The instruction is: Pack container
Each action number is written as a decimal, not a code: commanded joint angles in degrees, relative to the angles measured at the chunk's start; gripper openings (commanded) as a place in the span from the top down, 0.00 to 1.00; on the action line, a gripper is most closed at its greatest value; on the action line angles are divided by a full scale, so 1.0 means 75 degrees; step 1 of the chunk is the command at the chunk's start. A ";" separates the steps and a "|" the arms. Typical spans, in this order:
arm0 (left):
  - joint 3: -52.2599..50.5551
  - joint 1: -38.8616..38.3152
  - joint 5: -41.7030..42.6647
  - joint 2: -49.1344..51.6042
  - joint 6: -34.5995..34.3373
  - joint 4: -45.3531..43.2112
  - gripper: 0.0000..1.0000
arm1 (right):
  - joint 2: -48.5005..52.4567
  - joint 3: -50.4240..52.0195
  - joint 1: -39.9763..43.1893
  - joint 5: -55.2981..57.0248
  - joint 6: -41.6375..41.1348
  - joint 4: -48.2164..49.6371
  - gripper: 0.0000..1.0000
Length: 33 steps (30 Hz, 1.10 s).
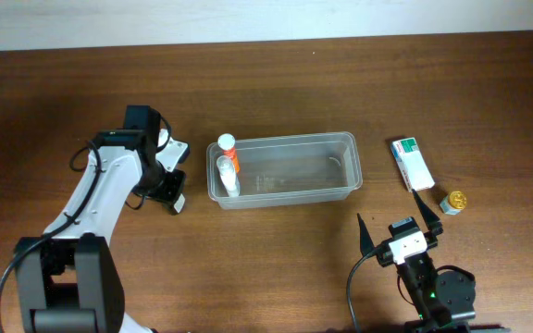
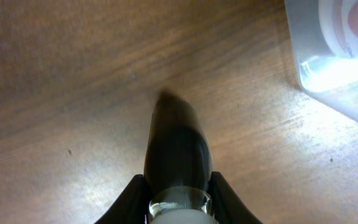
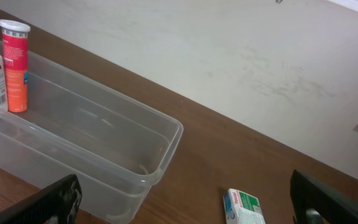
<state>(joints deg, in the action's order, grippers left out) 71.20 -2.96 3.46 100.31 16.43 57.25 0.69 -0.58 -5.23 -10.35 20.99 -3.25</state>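
Container (image 1: pixel 285 169), a clear tub, lies on the desk (image 1: pixel 340 74) between the two arms, ahead and to the left of the right gripper (image 1: pixel 387 205) and just off to one side of the left gripper (image 1: pixel 178 176). An orange tube (image 1: pixel 229 151) and a white bottle (image 1: pixel 227 176) stand upright at the tub's end nearest the left gripper, leaving most of the floor free, presumably for what is yet to be packed. The left gripper is clenched on a dark item (image 2: pixel 178 149), blurred and hard to name, carried low over the desk beside the tub's corner. The right gripper is spread wide and holds nothing. A white-and-green carton (image 1: pixel 412 163) lies ahead of it and a small gold-capped jar (image 1: pixel 452 201) to its right, both likely waiting to be picked up. Only the left wrist camera reveals the held item, which the arm hides from overhead. The right wrist view shows the tub's bare interior and the tube's label side-on. The jar appears overhead alone.
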 commanded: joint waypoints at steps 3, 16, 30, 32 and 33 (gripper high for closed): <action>0.1139 0.0017 0.0146 0.0050 -0.0580 0.0912 0.82 | -0.0050 0.0035 0.0058 0.0044 -0.0067 -0.0052 0.02; 0.6239 -0.0431 0.0915 0.0020 -0.2110 0.4639 0.83 | -0.0050 0.0035 0.0058 0.0044 -0.0067 -0.0052 0.02; 0.6953 -0.3529 -0.1084 -0.0052 -0.5269 0.3806 0.86 | -0.0050 0.0035 0.0058 0.0044 -0.0067 -0.0052 0.02; 0.6953 -0.4039 -0.1498 0.0009 -0.5584 0.3646 0.86 | -0.0050 0.0035 0.0058 0.0044 -0.0067 -0.0052 0.02; 0.6933 -0.4296 -0.1763 0.0055 -0.5753 0.3573 0.86 | -0.0050 0.0035 0.0058 0.0041 -0.0067 -0.0052 0.02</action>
<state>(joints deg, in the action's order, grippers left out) 122.32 -30.22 -1.52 100.84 -18.98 85.30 0.69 -0.58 -5.23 -10.35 21.02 -3.25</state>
